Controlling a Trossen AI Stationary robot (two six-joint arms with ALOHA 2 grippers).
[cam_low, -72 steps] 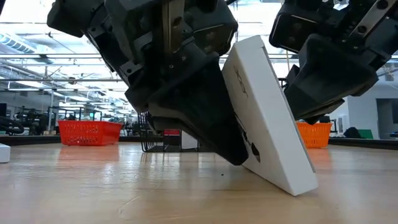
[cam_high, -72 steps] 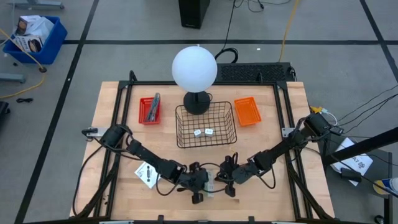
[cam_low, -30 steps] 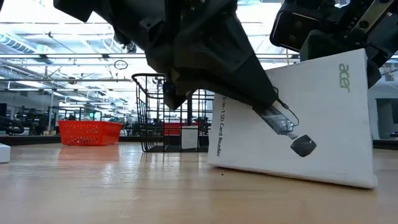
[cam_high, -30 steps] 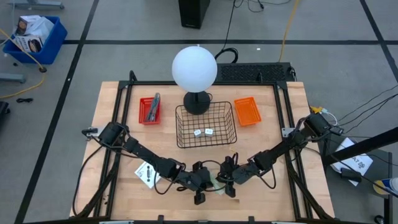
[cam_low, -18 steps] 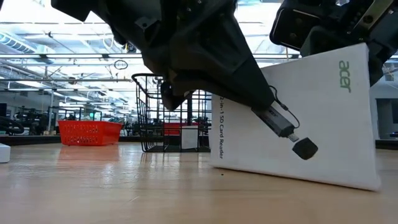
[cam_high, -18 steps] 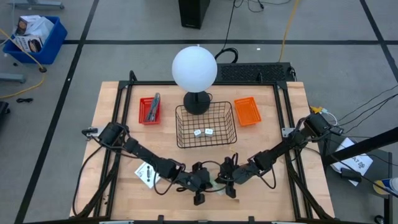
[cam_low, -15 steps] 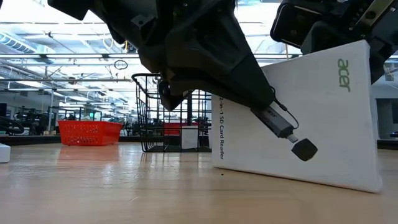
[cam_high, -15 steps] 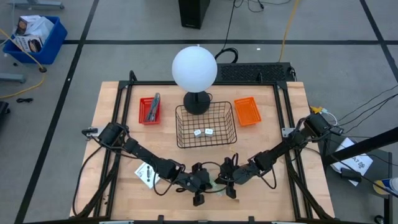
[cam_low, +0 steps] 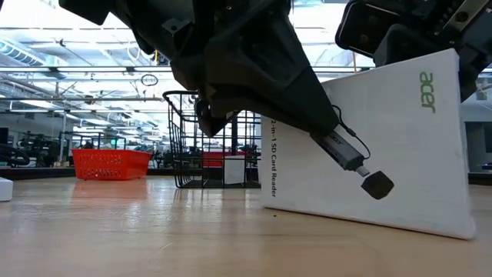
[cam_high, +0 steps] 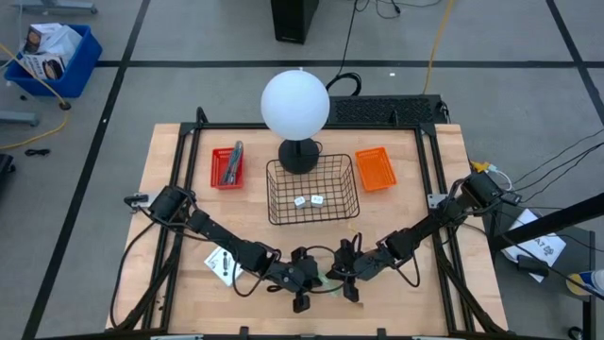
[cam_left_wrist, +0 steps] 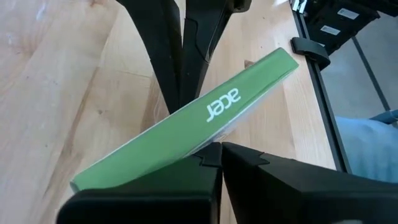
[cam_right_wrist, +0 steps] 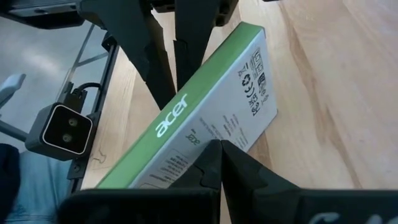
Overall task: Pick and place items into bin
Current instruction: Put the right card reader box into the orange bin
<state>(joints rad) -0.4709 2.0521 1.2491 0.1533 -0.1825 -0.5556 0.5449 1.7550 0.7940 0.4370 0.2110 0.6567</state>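
Observation:
A flat white box with a green top edge and a printed card-reader picture stands tilted on its lower long edge on the table, near the near edge. It also shows in the high view. My left gripper is shut on the box's left. My right gripper is shut on its right. A white card with a dark mark lies flat on the table to the left. Two small white items lie in the wire basket. My left gripper presses its shut fingertips against the box's broad face just under the green edge, slanting down from the table's left. The box leans between the two grippers with its lower edge on the wood. My right gripper sets its shut fingertips against the opposite broad face, slanting in from the table's right. The box's upper part rests against it.
A red bin holding a grey tool stands at the far left and an orange bin at the far right. The globe lamp stands behind the basket. A small white object lies at the left.
About two seconds ago the box leaned edge-on to the low camera. It has since turned its printed face toward the near edge and stands more upright. In the last second it has barely shifted, and both grippers stay shut against it.

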